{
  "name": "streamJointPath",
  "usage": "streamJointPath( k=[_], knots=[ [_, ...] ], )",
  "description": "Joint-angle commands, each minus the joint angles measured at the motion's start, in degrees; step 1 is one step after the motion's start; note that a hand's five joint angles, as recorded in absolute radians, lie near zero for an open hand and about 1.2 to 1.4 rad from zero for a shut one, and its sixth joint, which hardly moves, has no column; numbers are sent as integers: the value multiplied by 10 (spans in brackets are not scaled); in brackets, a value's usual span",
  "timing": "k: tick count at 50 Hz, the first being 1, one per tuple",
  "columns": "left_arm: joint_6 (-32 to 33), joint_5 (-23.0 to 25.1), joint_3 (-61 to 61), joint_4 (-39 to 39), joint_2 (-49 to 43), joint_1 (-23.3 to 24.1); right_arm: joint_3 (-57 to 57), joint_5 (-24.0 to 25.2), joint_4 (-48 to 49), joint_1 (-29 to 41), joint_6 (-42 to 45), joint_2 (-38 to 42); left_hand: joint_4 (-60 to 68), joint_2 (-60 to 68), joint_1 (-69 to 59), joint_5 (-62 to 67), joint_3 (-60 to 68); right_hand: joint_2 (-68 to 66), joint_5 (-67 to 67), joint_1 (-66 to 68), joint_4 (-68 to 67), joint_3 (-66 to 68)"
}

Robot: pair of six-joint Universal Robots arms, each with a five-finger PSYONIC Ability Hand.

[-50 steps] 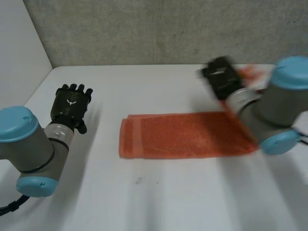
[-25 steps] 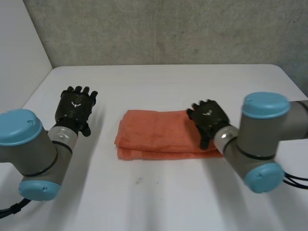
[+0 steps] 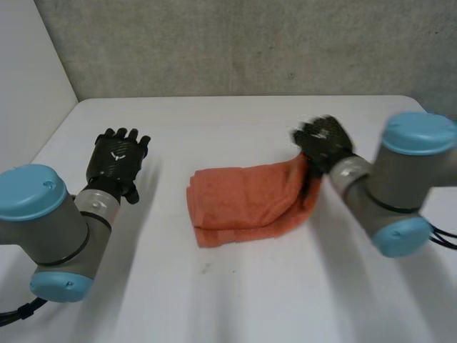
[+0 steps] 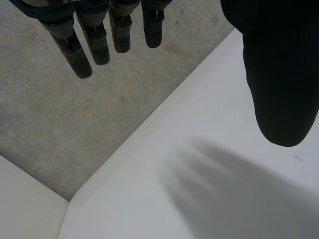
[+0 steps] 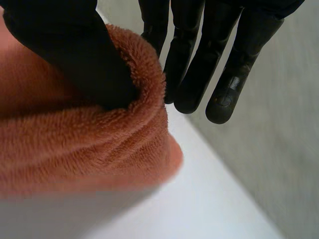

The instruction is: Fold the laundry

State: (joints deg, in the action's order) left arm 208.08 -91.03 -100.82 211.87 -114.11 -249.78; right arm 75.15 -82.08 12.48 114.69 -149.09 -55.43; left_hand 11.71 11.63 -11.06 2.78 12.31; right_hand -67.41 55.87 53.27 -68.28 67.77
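An orange towel (image 3: 243, 204) lies folded in the middle of the white table (image 3: 228, 300). Its right end is raised off the surface. My right hand (image 3: 325, 143) holds that raised end. In the right wrist view the thumb (image 5: 65, 45) presses a fold of the towel (image 5: 75, 144) against the fingers (image 5: 199, 59), so this hand is shut on the cloth. My left hand (image 3: 118, 161) hovers over the table well to the left of the towel, touching nothing. Its fingers (image 4: 94, 40) are straight and spread, and the thumb (image 4: 279, 74) stands apart from them.
A grey wall (image 3: 235, 43) runs along the table's far edge, and a white side panel (image 3: 28, 64) stands at the far left. Bare tabletop lies in front of the towel and between it and my left hand.
The towel went from a long strip to a folded stack. My right hand has since moved right, holding up the stack's right end and dragging the towel slightly right. My left hand barely moved.
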Motion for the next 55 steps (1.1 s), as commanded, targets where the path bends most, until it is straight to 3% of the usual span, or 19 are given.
streamJointPath(
  k=[1,4,5,6,7,8,10,13,17,23,30,31,41,49,55],
  knots=[
    [0,-1,0,-4,6,0,-61,31,-10,129,9,47,-17,-16,11,-28,-23,-126,141,267,-117,122],
    [-1,-1,0,-4,10,0,-54,96,-11,170,33,77,-17,-16,11,-28,-23,-80,95,221,-71,76],
    [-1,-1,1,-5,11,1,-52,119,-12,185,49,83,-17,-16,11,-28,-23,189,-173,-47,197,-192],
    [-1,-1,2,-5,11,1,-51,127,-14,186,57,83,-17,-16,11,-28,-23,350,-334,-208,358,-353],
    [-1,-1,2,-6,11,2,-51,127,-14,186,57,83,-17,-16,11,-28,-23,351,-336,-210,360,-355],
    [-2,0,3,-6,12,2,-51,114,-18,185,62,77,-17,-16,11,-28,-23,574,-559,-433,583,-578],
    [-7,0,8,-8,15,6,-50,103,-19,181,60,73,-17,-16,11,-28,-23,574,-559,-433,583,-578],
    [-24,1,18,-11,20,17,-41,29,-23,149,22,21,-17,-16,11,-28,-23,574,-559,-433,583,-578],
    [-70,2,61,-43,25,39,-19,-3,-23,104,-49,-30,-17,-16,10,-27,-23,574,-559,-433,583,-578],
    [-170,3,178,-183,1,85,-4,24,-36,63,-201,-49,-17,-16,10,-27,-23,574,-559,-433,583,-578],
    [-265,6,291,-266,-86,139,-39,75,-99,30,-232,-29,-13,-12,7,-24,-19,574,-559,-433,583,-578],
    [-266,6,297,-266,-97,141,-62,76,-122,25,-233,15,-13,-12,7,-24,-19,574,-559,-433,583,-578],
    [-262,-3,322,-277,-202,150,-145,79,-205,22,-233,124,0,1,-7,-11,-6,574,-559,-433,583,-578],
    [-240,-35,286,-293,-200,142,-158,77,-208,21,-231,125,-8,-7,2,-19,-14,574,-559,-433,583,-578],
    [-232,-33,281,-294,-125,141,-164,75,-212,23,-227,107,-15,-14,8,-26,-21,574,-559,-433,583,-578]
  ],
)
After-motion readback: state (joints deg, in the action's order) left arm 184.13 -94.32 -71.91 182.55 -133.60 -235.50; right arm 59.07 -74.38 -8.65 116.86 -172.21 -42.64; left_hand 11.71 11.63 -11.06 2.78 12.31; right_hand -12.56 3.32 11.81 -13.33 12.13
